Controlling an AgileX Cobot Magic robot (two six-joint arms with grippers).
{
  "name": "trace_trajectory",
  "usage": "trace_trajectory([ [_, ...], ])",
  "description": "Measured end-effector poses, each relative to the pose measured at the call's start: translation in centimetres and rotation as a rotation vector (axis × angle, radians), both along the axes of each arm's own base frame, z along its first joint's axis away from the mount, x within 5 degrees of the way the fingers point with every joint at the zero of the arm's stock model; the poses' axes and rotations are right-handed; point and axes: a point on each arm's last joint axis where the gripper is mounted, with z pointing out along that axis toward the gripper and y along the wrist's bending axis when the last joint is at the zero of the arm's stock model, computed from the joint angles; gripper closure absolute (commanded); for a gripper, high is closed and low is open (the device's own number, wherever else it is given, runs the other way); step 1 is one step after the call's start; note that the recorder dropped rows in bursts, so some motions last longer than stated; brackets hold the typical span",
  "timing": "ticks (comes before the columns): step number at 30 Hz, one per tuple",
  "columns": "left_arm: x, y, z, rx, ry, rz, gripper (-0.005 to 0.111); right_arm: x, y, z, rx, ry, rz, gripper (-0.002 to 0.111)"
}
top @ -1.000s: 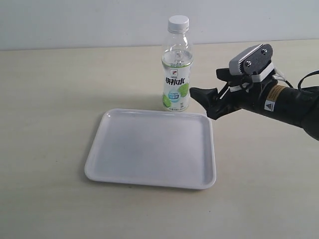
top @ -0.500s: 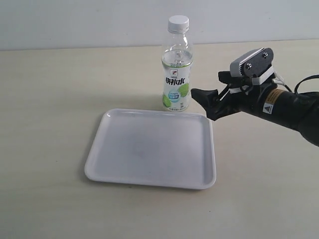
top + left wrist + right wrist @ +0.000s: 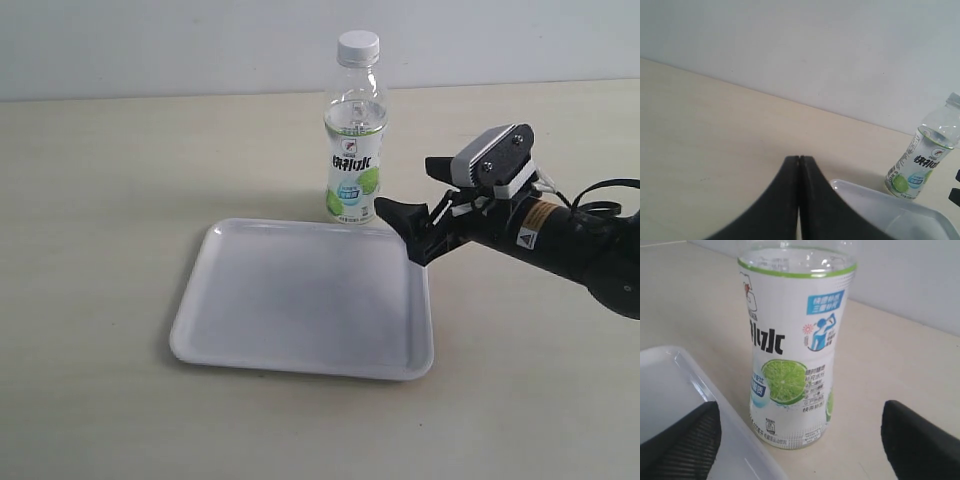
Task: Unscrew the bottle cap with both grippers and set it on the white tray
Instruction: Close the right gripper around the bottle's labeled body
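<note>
Approach step: right gripper wide open, empty, just beside the bottle, bottle cap on its neck, white tray just in front on the tabletop, left gripper pinched shut well apart; next, clamping the body, then twisting with the 2nd gripper.

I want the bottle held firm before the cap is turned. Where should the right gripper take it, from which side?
Probably the labelled body of the bottle, approached level from the side of the right gripper. The bottle stands upright, round and even there, the open jaws face it, and the bottle cap is left free.
</note>
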Motion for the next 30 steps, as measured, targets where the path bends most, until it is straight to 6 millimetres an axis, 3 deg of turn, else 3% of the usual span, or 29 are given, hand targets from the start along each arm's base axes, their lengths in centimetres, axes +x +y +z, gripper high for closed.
trace_trajectory([
  [10,0.0,0.0,0.0,0.0,0.0,0.0,0.106,1.0,0.5,-0.3,0.004,-0.04,0.062,0.026],
  [16,0.0,0.0,0.0,0.0,0.0,0.0,0.106,2.0,0.7,-1.3,-0.001,-0.042,0.092,0.018],
  [25,0.0,0.0,0.0,0.0,0.0,0.0,0.106,3.6,1.1,-0.7,0.027,-0.091,0.11,0.017],
  [30,0.0,0.0,0.0,0.0,0.0,0.0,0.106,4.4,1.8,-1.9,0.044,-0.078,0.128,0.017],
])
